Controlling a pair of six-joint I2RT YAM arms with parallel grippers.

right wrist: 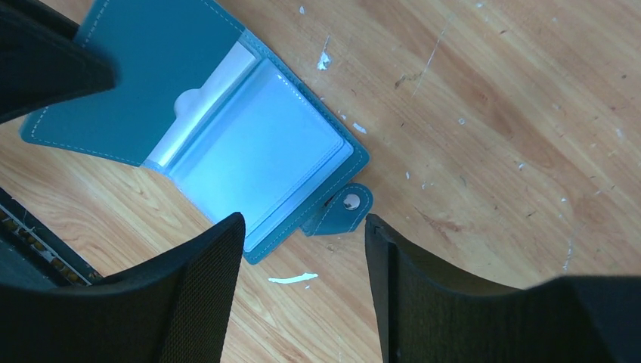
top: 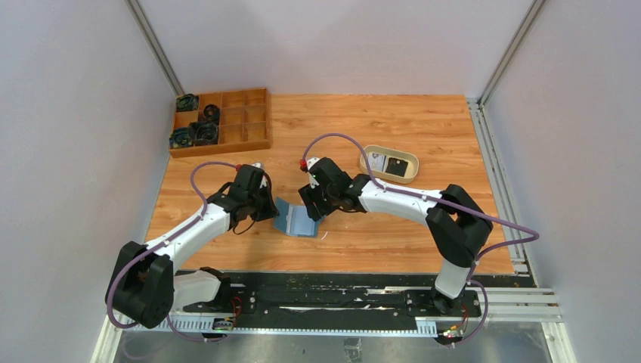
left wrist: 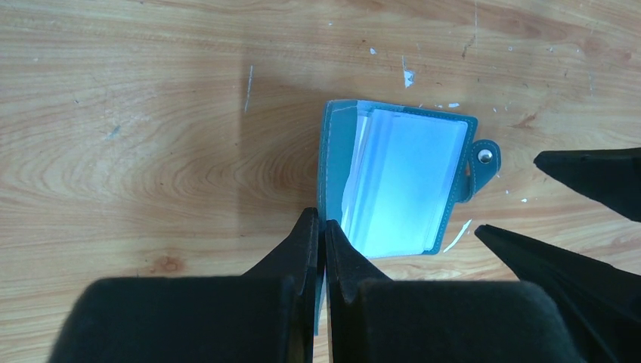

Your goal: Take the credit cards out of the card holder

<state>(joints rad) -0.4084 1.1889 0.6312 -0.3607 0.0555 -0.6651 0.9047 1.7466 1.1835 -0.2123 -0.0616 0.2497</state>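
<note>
Small teal-blue soft bifold card holder: open, centre of the table, toward its near edge. We judge it light, floppy. Left pincer clamps its cover, the best hold; right pincer gapes empty above.

Left hand pinches the card holder; right hand hovers open.

Scuffed wooden table between plain grey walls.
</note>
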